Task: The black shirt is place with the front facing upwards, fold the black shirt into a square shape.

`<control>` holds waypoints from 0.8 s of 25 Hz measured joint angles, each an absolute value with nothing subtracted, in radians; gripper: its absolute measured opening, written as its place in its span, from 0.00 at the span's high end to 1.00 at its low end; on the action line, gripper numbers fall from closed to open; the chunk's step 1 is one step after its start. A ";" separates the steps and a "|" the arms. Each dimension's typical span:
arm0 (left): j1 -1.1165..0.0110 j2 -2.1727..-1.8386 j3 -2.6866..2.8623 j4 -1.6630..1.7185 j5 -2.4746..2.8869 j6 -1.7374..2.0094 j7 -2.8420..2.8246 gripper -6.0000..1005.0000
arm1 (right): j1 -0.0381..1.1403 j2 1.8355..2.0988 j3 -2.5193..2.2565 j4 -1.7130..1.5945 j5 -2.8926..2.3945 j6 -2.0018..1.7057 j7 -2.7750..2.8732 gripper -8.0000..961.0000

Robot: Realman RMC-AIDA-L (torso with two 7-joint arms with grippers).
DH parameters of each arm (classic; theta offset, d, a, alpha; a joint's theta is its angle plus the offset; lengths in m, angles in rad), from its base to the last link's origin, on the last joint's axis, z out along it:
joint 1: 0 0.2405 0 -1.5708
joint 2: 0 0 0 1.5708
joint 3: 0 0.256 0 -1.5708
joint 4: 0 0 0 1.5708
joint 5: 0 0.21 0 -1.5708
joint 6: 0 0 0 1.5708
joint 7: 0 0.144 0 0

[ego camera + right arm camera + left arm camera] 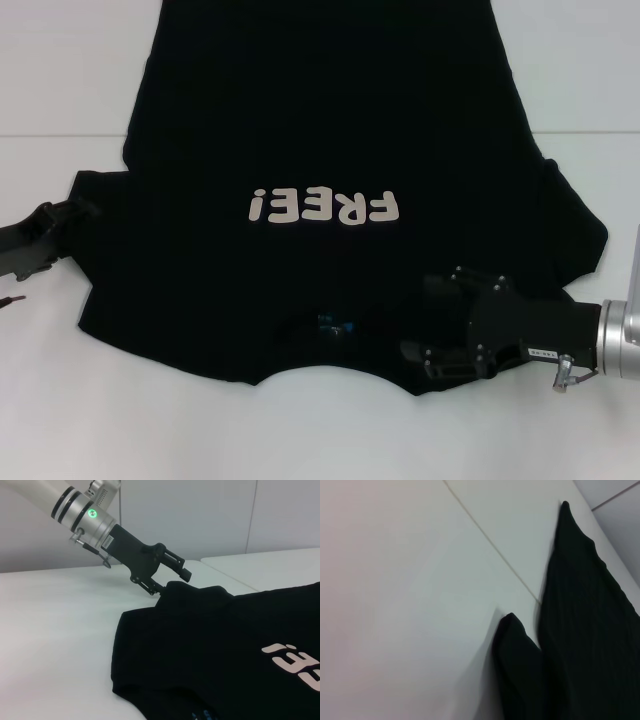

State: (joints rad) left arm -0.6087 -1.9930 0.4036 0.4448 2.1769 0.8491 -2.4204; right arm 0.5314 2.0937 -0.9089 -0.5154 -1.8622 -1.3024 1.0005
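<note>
The black shirt point(330, 130) lies spread on the white table point(60, 420) with its off-white "FREE!" lettering point(325, 207) facing up and its blue neck label point(335, 325) near the front edge. My right gripper point(425, 318) hovers open over the shoulder beside the collar, one finger on each side of a patch of cloth. At the shirt's left sleeve point(100, 200), my left gripper point(68, 236) stands open at the sleeve's outer edge. The right wrist view shows that left gripper point(170, 579) with the sleeve tip point(175, 586) between its fingers. In the left wrist view black cloth point(590, 630) shows at the right, beside the white table.
The white table point(55, 645) continues around the shirt, with a seam line point(50, 137) across it behind the left sleeve. A second white surface point(270, 565) adjoins it farther off. The shirt's hem end runs out of the head view at the top.
</note>
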 joint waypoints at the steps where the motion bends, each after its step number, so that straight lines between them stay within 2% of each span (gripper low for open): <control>1: -0.609 -1.993 0.405 0.446 2.177 0.849 -2.419 0.19 | 0.531 2.093 -0.908 -0.515 -1.862 -1.302 1.001 0.02; 3: -0.609 -1.993 0.409 0.447 2.184 0.842 -2.407 0.21 | 0.530 2.092 -0.907 -0.517 -1.862 -1.302 1.001 0.02; 8: -0.613 -1.998 0.423 0.444 2.191 0.808 -2.389 0.42 | 0.530 2.092 -0.907 -0.519 -1.862 -1.305 1.004 0.02; 19: -0.611 -2.004 0.423 0.446 2.190 0.804 -2.357 0.66 | 0.530 2.092 -0.907 -0.517 -1.862 -1.304 1.004 0.02; 20: -0.610 -2.004 0.423 0.446 2.189 0.806 -2.356 0.73 | 0.530 2.092 -0.907 -0.517 -1.863 -1.303 1.004 0.02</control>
